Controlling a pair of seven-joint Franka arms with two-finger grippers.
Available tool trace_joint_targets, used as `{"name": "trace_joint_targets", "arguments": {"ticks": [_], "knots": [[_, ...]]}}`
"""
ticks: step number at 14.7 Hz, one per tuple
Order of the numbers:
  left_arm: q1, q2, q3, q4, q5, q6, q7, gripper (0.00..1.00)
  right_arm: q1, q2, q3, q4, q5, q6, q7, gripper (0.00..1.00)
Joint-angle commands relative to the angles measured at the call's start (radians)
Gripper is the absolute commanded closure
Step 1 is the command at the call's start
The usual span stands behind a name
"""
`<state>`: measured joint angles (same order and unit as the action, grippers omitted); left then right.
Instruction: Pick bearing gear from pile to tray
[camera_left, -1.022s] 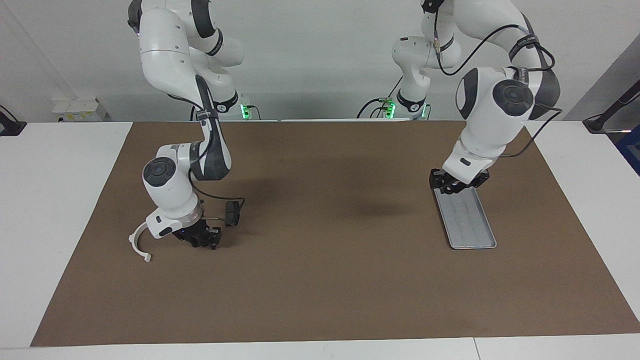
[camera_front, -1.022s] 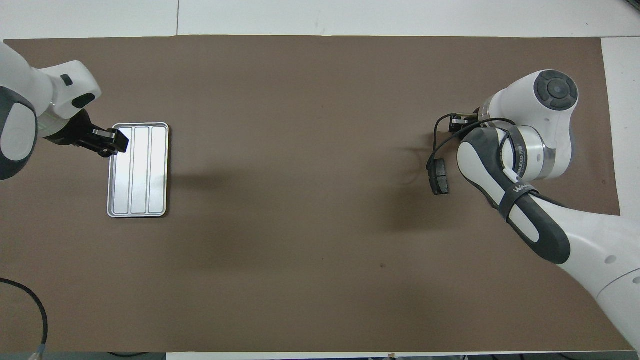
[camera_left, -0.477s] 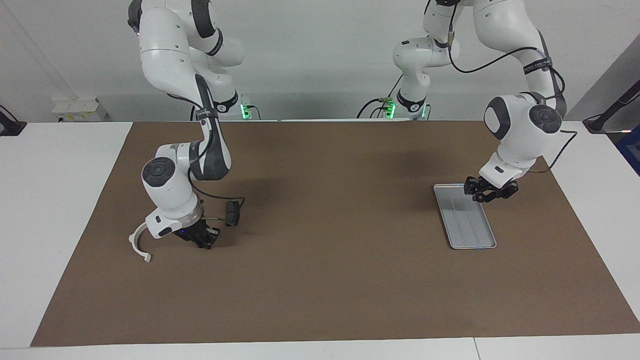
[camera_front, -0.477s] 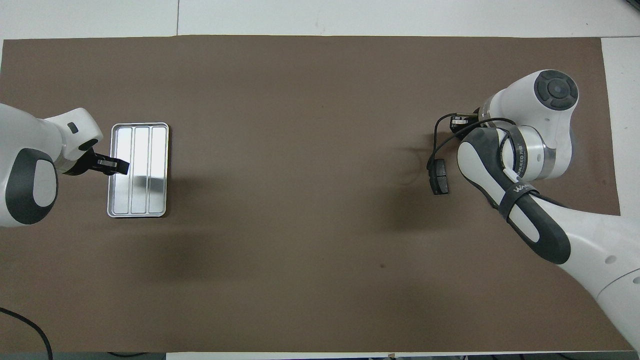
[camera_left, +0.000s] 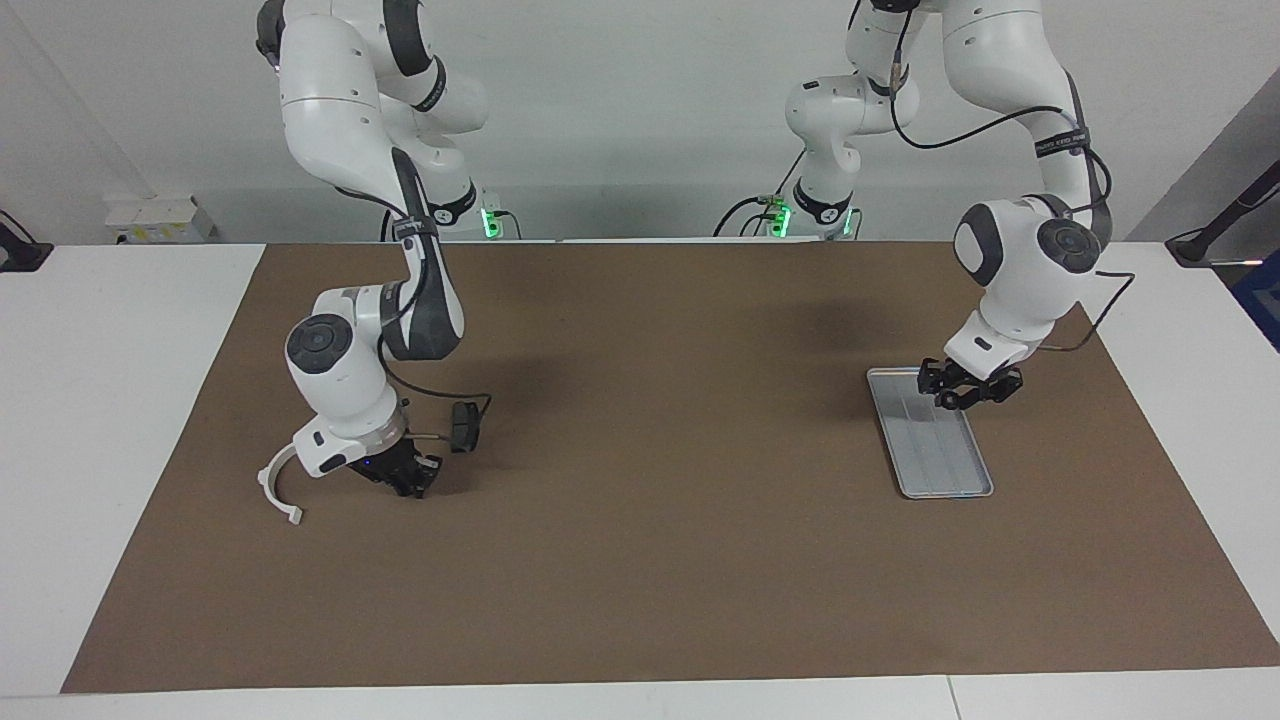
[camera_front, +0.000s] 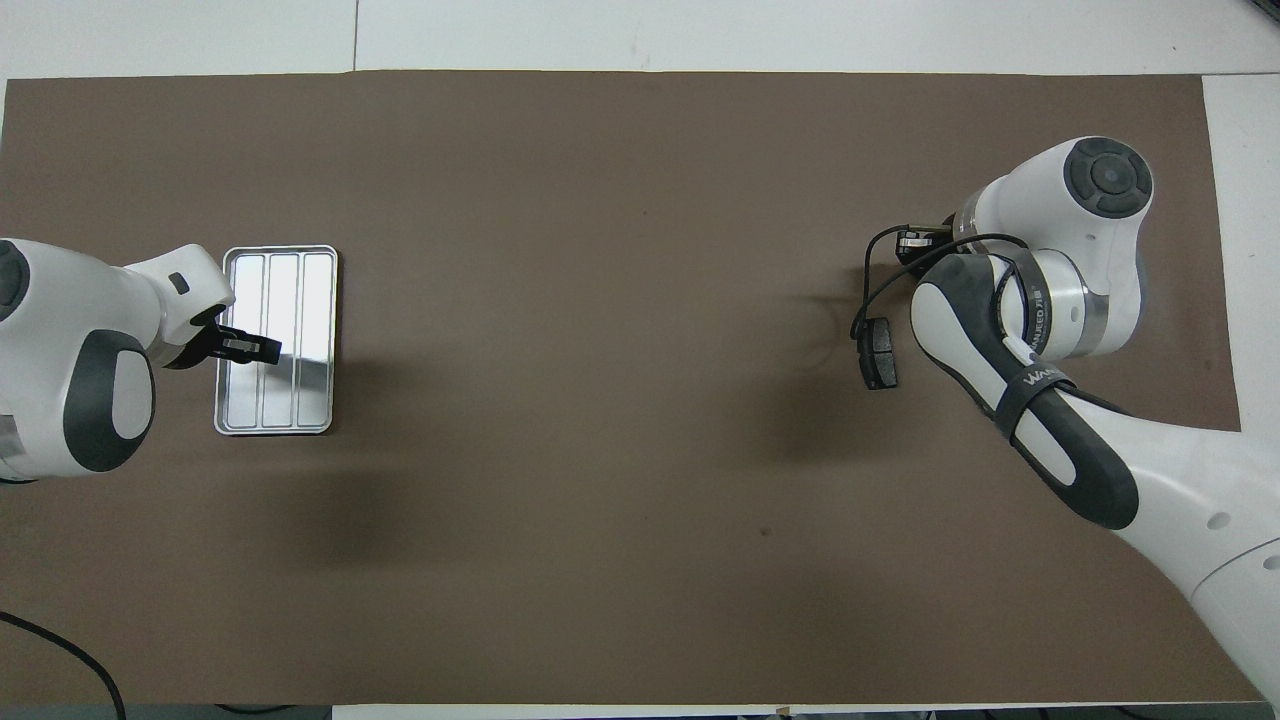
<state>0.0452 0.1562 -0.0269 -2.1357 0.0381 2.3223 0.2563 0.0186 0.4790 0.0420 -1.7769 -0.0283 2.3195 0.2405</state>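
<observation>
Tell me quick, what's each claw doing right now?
Left gripper: over the tray, grip cannot be told.
Right gripper: down at the mat, grip cannot be told.

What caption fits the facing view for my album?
Right gripper low over the mat; left gripper over the tray.

The worktop (camera_left: 640, 560) was viewed high from its outer edge and steeply overhead; both views shared its brown mat (camera_front: 600, 400).
</observation>
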Motion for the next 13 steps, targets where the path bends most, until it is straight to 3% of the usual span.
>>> {"name": "trace_joint_targets", "arguments": {"ticks": [1, 7, 13], "knots": [[-0.002, -0.018, 0.001, -0.039, -0.014, 0.032, 0.012, 1.00, 0.000, -0.029, 0.010, 0.033, -0.013, -0.072, 0.005, 1.00], [-0.007, -0.006, 0.001, -0.087, -0.014, 0.103, 0.009, 1.00, 0.047, -0.075, 0.015, 0.230, -0.013, -0.388, 0.008, 1.00], [-0.021, 0.006, 0.001, -0.125, -0.014, 0.154, 0.001, 1.00, 0.161, -0.146, 0.016, 0.299, 0.007, -0.549, 0.182, 1.00]]}}
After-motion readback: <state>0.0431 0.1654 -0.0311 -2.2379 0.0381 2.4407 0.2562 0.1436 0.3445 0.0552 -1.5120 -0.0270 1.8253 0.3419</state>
